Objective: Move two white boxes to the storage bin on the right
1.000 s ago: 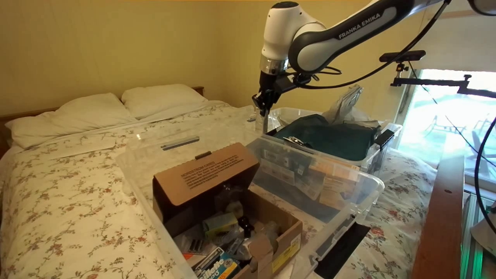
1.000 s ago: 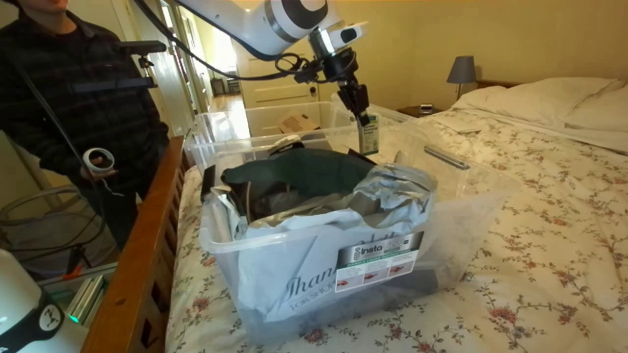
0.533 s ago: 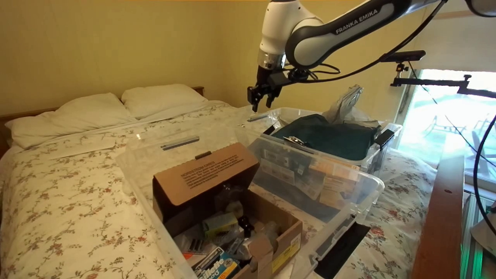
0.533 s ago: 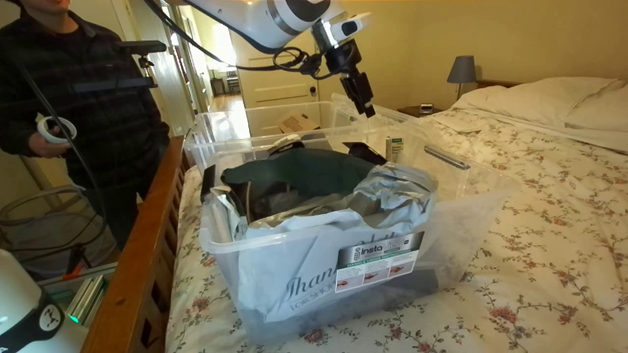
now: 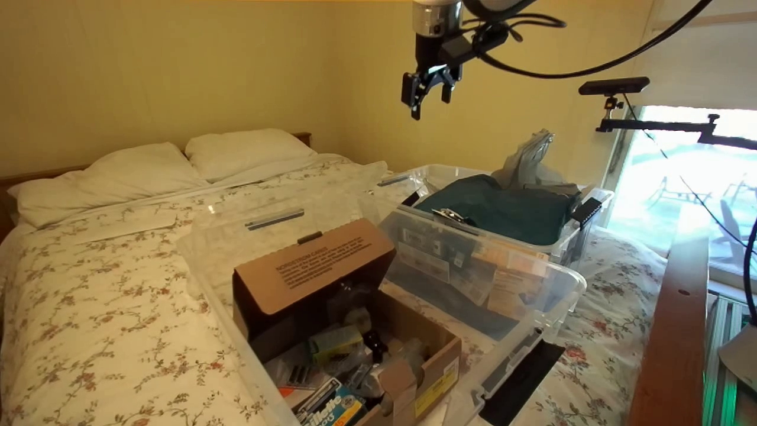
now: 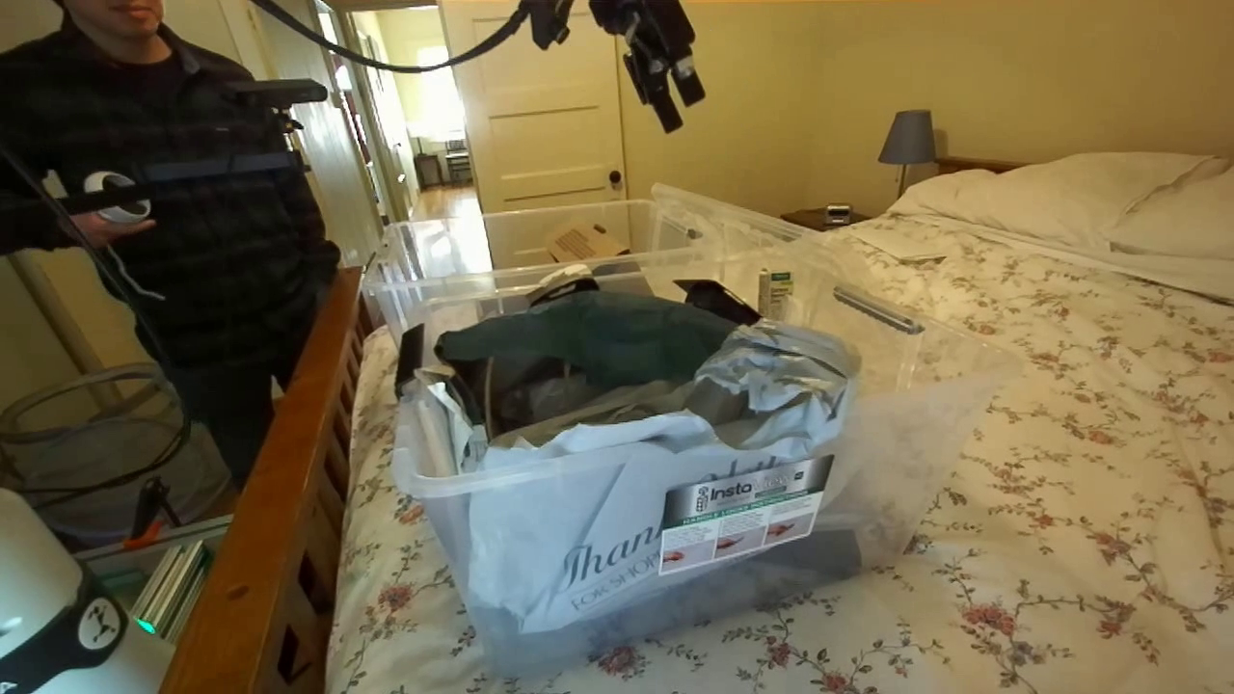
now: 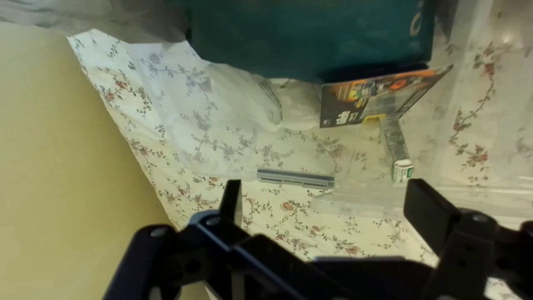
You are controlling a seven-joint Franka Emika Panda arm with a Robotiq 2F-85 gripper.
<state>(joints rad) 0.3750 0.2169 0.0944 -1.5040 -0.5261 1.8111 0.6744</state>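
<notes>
Above the storage bin, my gripper hangs high with its jaws wide apart. In the wrist view nothing lies between the fingers of the gripper. A slim white box with a green label is down in the storage bin, behind the crumpled silver wrap in an exterior view. The same white box shows below the fingertips in the wrist view, beside a printed package, apart from the gripper. The other white box is hidden or out of view.
A dark green bag and a grey-white plastic bag fill much of the bin. Beside it another clear tub holds an open cardboard box of small packages. A wooden bed rail and a person stand at the side.
The gripper was shut on the white box a second ago. It has opened, leaving the box in the bin, and has risen well above it.
</notes>
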